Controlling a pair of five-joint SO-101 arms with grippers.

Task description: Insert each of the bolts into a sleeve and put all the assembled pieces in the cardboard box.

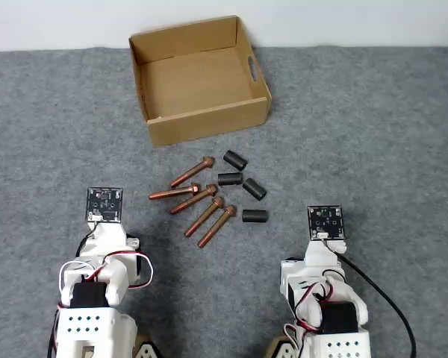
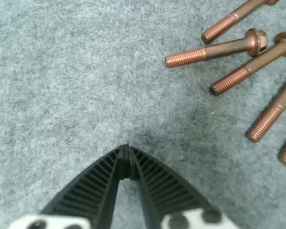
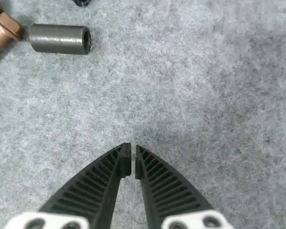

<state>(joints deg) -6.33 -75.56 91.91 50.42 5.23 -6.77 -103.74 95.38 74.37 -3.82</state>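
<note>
Grey felt table (image 1: 381,134), cardboard box (image 1: 209,123), five bolts (image 1: 193,200) (copper-coloured), four sleeves (image 1: 230,179)

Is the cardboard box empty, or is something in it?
Empty: the cardboard box shows a bare floor; the bolts and sleeves lie loose on the mat outside it.

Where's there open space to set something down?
Bare mat stretches left of the bolts and cardboard box, and right of the sleeves. The box floor is free too. Bolts and sleeves crowd the middle, in front of the box.
</note>
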